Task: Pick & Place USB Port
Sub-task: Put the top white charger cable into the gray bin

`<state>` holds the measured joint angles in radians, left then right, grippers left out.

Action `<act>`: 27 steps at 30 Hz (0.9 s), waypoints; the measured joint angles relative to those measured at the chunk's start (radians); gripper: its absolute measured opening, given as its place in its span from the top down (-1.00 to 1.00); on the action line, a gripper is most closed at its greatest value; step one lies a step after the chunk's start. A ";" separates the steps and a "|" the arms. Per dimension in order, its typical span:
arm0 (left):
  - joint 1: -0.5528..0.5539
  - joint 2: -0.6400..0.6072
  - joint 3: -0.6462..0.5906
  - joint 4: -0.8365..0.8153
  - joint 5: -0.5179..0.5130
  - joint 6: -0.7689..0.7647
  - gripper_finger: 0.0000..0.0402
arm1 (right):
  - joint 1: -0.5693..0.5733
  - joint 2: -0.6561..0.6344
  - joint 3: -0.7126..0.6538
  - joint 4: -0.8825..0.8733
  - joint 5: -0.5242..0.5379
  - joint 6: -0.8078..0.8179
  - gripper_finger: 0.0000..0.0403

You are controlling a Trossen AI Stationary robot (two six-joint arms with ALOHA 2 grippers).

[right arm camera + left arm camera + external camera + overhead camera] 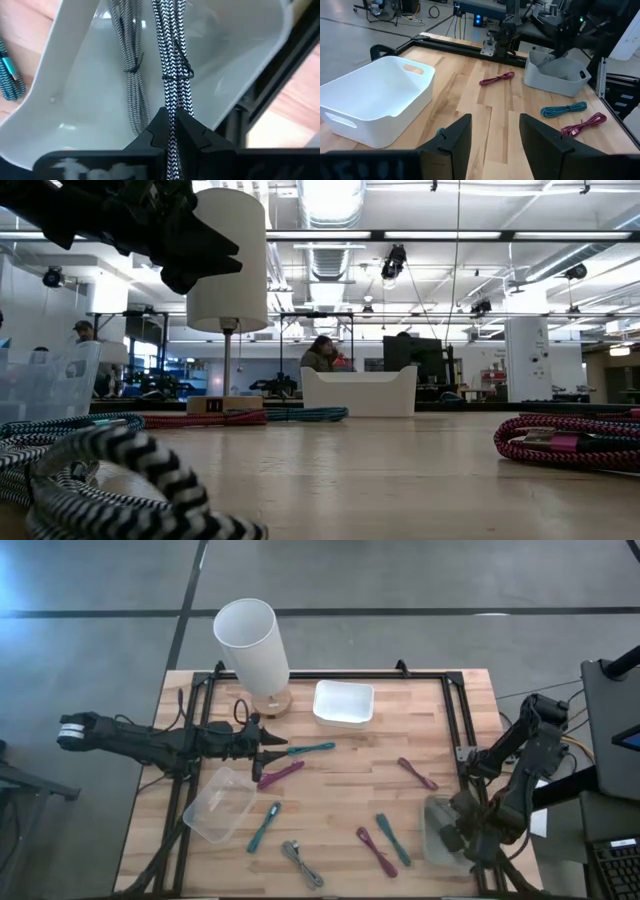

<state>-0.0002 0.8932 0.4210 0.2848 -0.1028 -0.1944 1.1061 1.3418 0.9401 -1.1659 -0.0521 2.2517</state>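
Several bundled USB cables lie on the wooden table: teal (310,749), magenta (280,773), teal (263,825) and black-and-white (302,863) among them. My left gripper (278,752) (495,135) is open and hovers by the near end of the teal cable (440,132), in front of the white bin (375,100). My right gripper (172,122) is shut on a black-and-white cable (172,55) over the grey bin (440,835) (240,65). A second black-and-white cable (131,75) lies on that bin's floor. My right gripper pinches the black-and-white cable bundle (172,102) between its two fingers, coming from above and pointing down into the grey bin. The fingers lie across the bundle. It stretches out sideways from them, past its tie (177,74); whether its far end touches the bin floor, I cannot tell.
A white lamp (255,650) stands at the far left of the table, next to the white bin (344,702). A clear plastic bin (218,805) sits near the left front. More cables lie mid-table: magenta (418,773), magenta (376,850), teal (393,838). A black frame (455,690) borders the table.
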 joint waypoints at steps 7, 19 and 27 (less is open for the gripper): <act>0.000 0.000 0.000 0.003 0.000 -0.011 0.16 | -0.007 0.085 0.000 0.082 -0.006 -0.029 0.93; 0.000 0.000 0.000 0.022 0.000 -0.023 0.16 | -0.049 0.097 0.000 0.113 -0.008 -0.034 0.50; 0.000 0.000 0.000 0.022 0.000 -0.023 0.16 | -0.083 0.089 0.000 0.278 -0.008 -0.054 0.33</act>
<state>-0.0004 0.8932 0.4206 0.3065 -0.1028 -0.2173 1.0236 1.4307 0.9401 -0.8877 -0.0601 2.1981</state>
